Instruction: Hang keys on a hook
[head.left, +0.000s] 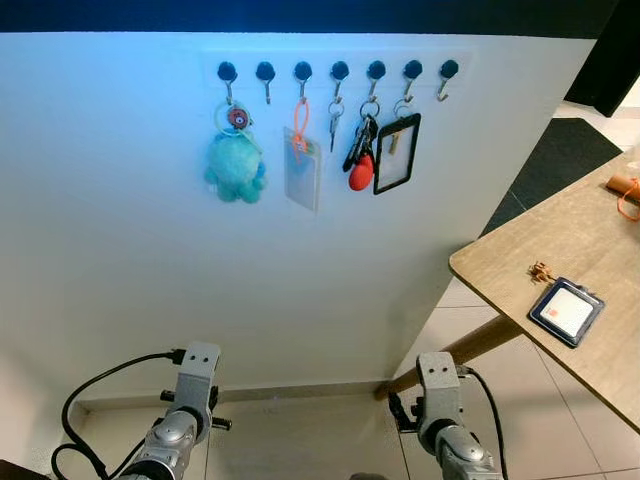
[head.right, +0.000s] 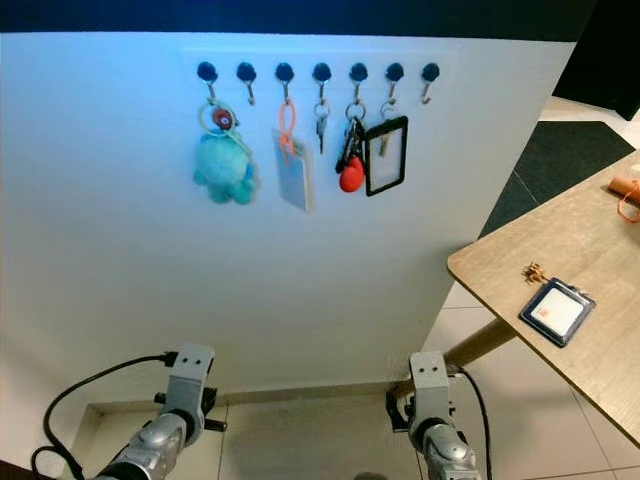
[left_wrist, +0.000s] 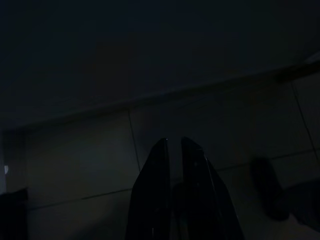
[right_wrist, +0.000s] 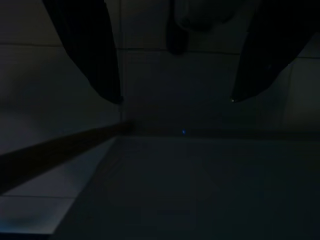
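Both arms hang idle low down near the floor tiles. The left end effector (left_wrist: 172, 150) has its fingers pressed together with nothing between them, and the right end effector (right_wrist: 175, 97) has its fingers spread wide apart, also empty. So no keys are in hand yet.

Taking the hook row (head.left: 338, 70) on the white wall as the landmark: below it hang a teal plush keychain (head.left: 236, 166), a clear card holder on an orange strap (head.left: 302, 170), a small key (head.left: 334, 122), a dark key fob bunch with a red tag (head.left: 360, 155) and a black badge holder (head.left: 396, 152). The second hook (head.left: 265, 73) from the left and the last hook (head.left: 448, 70) on the far right look free.

Lower right of the row is a wooden table (head.left: 520, 270), and on it a small brass-looking key bunch (head.left: 541, 270) just beside a dark card holder (head.left: 566, 310). My guess is those are the keys to hang. Something orange (head.left: 626, 195) sits at the table's far edge, can't tell what.

To do this step well, I'd turn toward the table, come down on the key bunch with the already-open right side, and pinch so the ring hangs free. Then aim for the far-right hook, since it's nearest and has no neighbour on one side. Watch the table corner and the badge holder next door.
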